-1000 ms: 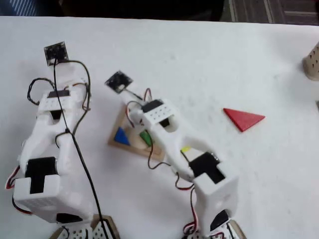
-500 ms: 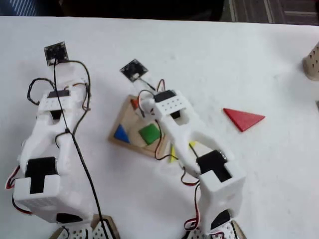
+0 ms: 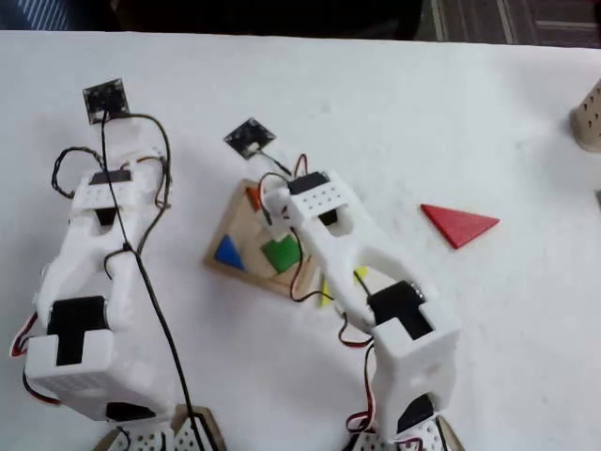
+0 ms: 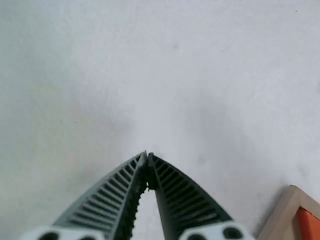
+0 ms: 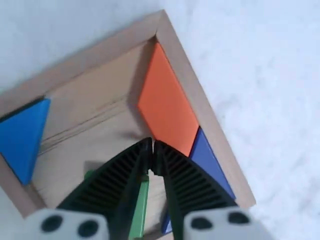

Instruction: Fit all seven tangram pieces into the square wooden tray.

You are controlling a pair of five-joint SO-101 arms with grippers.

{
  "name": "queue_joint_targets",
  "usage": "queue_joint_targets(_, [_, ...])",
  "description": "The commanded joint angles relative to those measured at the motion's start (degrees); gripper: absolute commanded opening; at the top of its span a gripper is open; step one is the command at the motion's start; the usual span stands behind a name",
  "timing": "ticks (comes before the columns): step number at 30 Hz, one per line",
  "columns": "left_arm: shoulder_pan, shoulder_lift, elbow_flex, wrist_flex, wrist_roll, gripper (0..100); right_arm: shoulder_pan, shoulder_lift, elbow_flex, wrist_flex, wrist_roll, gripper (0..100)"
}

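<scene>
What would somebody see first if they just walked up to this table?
Probably the wooden tray on the white table, with bright pieces inside: an orange parallelogram, a blue triangle and a green square. The right gripper hangs shut over them. A red triangle lies alone, away from the tray.

My left arm and right arm are white plastic shells with black motor blocks, each carrying a small black square camera board. A long black cable runs down the left arm, and thin red and black wires loop around the right. My left gripper and right gripper are dark grey, ribbed and toothed inside.
</scene>
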Motion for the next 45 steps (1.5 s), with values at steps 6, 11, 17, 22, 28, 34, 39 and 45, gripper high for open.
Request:
queue_joint_targets(6, [0.04, -0.48, -2.55, -1.14, 0.0, 2, 4.97, -13.67, 2.55, 10.07, -0.44, 1.8])
queue_joint_targets(11, [0.04, -0.48, -2.73, -1.14, 0.0, 2, 4.88, -17.1, 9.76, 8.75, -0.44, 1.8])
queue_joint_targets(17, [0.04, -0.48, -2.73, -1.14, 0.0, 2, 5.41, -14.9, 11.43, 6.73, -0.44, 1.8])
queue_joint_targets(22, [0.04, -0.48, -2.64, -1.14, 0.0, 2, 4.0, -9.8, 9.85, 5.76, -0.44, 1.8])
queue_joint_targets(28, [0.04, -0.48, -2.64, -1.14, 0.0, 2, 1.45, -7.08, 8.62, 5.58, -0.44, 1.8])
queue_joint_targets(34, [0.04, -0.48, -2.64, -1.14, 0.0, 2, -0.92, -7.08, 8.53, 5.58, -0.35, 1.8])
queue_joint_targets(39, [0.04, -0.48, -2.64, -1.14, 0.0, 2, 0.84, -7.08, 7.3, 5.85, -0.35, 1.8])
queue_joint_targets(45, [0.04, -0.48, -2.64, -1.14, 0.0, 2, 3.21, -6.99, 7.03, 5.76, -0.26, 1.8])
